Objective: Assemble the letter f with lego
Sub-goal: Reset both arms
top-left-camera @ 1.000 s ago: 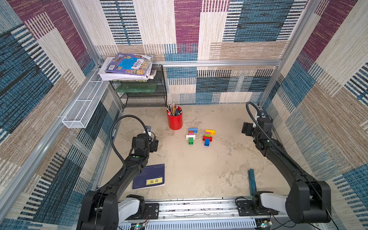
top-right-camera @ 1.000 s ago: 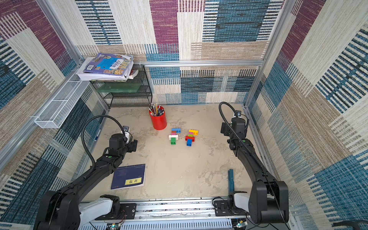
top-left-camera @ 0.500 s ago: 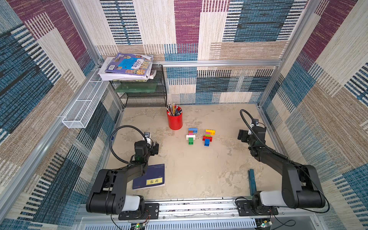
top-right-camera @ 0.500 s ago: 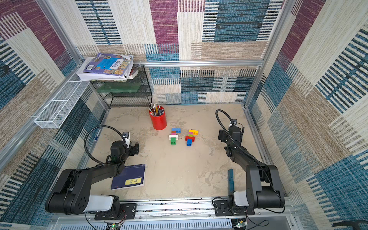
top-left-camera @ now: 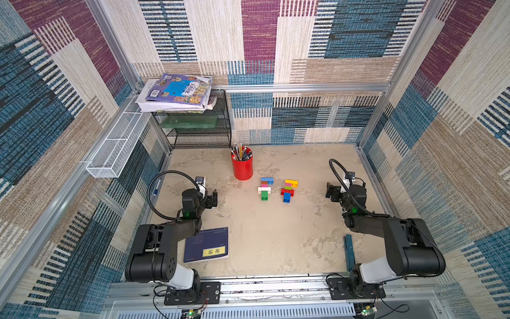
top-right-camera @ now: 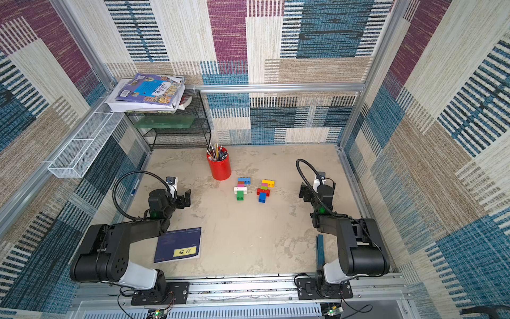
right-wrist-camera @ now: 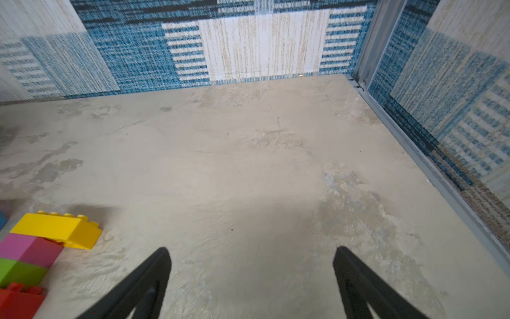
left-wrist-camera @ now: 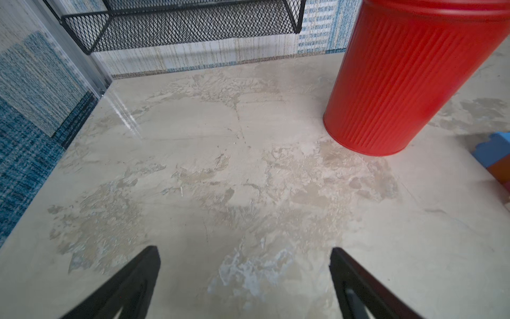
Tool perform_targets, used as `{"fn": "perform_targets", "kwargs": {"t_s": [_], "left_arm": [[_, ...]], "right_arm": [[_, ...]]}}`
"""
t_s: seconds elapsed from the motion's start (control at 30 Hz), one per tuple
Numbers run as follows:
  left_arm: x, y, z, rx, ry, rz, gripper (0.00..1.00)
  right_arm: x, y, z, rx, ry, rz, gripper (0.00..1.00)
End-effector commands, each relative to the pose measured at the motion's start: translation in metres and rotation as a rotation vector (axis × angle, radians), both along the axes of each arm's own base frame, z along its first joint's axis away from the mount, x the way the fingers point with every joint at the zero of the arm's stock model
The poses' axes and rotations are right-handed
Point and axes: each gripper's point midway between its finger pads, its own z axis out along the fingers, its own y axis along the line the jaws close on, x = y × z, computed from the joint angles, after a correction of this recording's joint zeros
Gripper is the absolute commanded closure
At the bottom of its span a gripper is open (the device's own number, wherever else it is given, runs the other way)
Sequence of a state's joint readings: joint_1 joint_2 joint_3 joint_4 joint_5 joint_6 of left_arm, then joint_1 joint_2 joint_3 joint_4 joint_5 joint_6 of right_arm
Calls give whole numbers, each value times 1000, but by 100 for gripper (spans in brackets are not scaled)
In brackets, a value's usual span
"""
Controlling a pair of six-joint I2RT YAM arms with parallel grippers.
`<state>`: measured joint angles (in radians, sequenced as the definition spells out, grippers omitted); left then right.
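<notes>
left gripper (top-left-camera: 212,197) spread, low | right gripper (top-left-camera: 331,191) spread, low | arms folded

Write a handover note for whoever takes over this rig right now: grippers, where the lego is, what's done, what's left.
Grippers: left gripper open and empty, over bare table short of the red cup. The right gripper is open and empty, off to the side of the lego.
Lego: two flat figures mid-table, side by side but apart. The blue-topped figure (blue, brown, pink, white, green) lies by the cup. The yellow-topped figure (yellow, pink, lime, red, blue) lies on the right arm's side.
Done: each looks like an f; no loose bricks visible.
To do: probably nothing; whether the bricks are pressed together cannot be told.
</notes>
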<state>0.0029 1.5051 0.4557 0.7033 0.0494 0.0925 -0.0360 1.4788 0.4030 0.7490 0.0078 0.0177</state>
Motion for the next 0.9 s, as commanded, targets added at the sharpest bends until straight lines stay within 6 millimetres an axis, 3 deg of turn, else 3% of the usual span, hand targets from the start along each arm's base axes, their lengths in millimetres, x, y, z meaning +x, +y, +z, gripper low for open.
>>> {"fn": "perform_targets", "kwargs": {"t_s": [0.0, 0.87], "left_arm": [[0, -4, -3, -46, 24, -21, 1], [2, 3, -5, -63, 38, 13, 1]], "right_arm": [[-7, 4, 30, -8, -172, 25, 5], [-6, 4, 25, -13, -168, 18, 5]]}}
